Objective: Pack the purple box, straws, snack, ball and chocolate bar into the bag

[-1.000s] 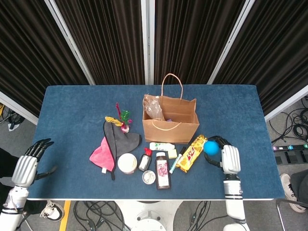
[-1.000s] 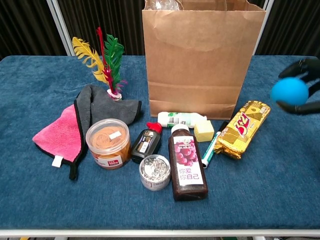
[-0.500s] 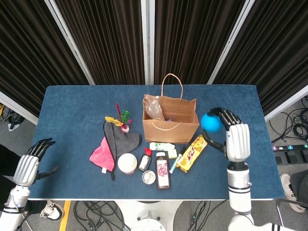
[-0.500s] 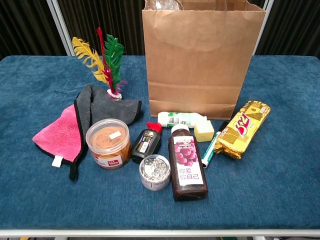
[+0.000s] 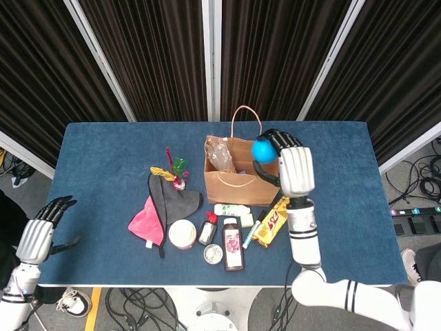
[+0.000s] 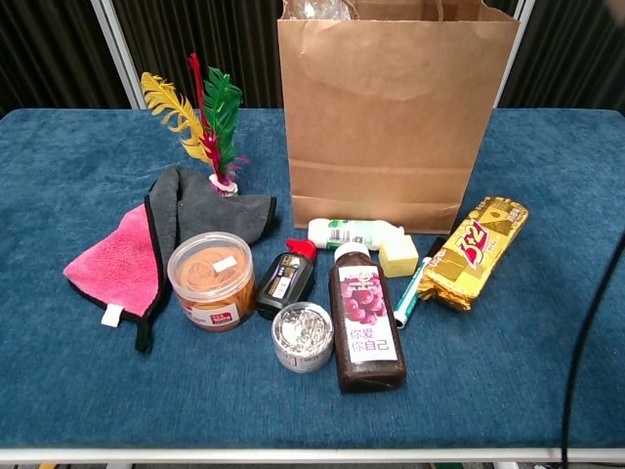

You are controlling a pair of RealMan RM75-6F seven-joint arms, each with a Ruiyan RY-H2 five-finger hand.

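Observation:
My right hand (image 5: 289, 164) holds the blue ball (image 5: 262, 149) above the open mouth of the brown paper bag (image 5: 242, 181), at its right side. The bag (image 6: 395, 117) stands upright mid-table, and a clear plastic packet (image 5: 220, 154) and something purple show inside it. A gold chocolate bar (image 5: 273, 221) lies on the cloth right of the bag, also visible in the chest view as the gold bar (image 6: 475, 251). My left hand (image 5: 41, 231) hangs open off the table's front left edge, holding nothing. The chest view shows neither hand.
In front of the bag lie a dark juice bottle (image 6: 366, 319), a small black bottle (image 6: 285, 278), a round tin (image 6: 303, 336), an orange-lidded jar (image 6: 211, 279), a white tube (image 6: 350, 234), a yellow block (image 6: 397, 256) and a pen (image 6: 412, 289). Pink and grey cloths (image 6: 156, 244) and a feather shuttlecock (image 6: 207, 122) lie left.
My right hand has carried the ball up from the table's front right and leftward, from beside the bag to over its opening. The left hand has barely moved.

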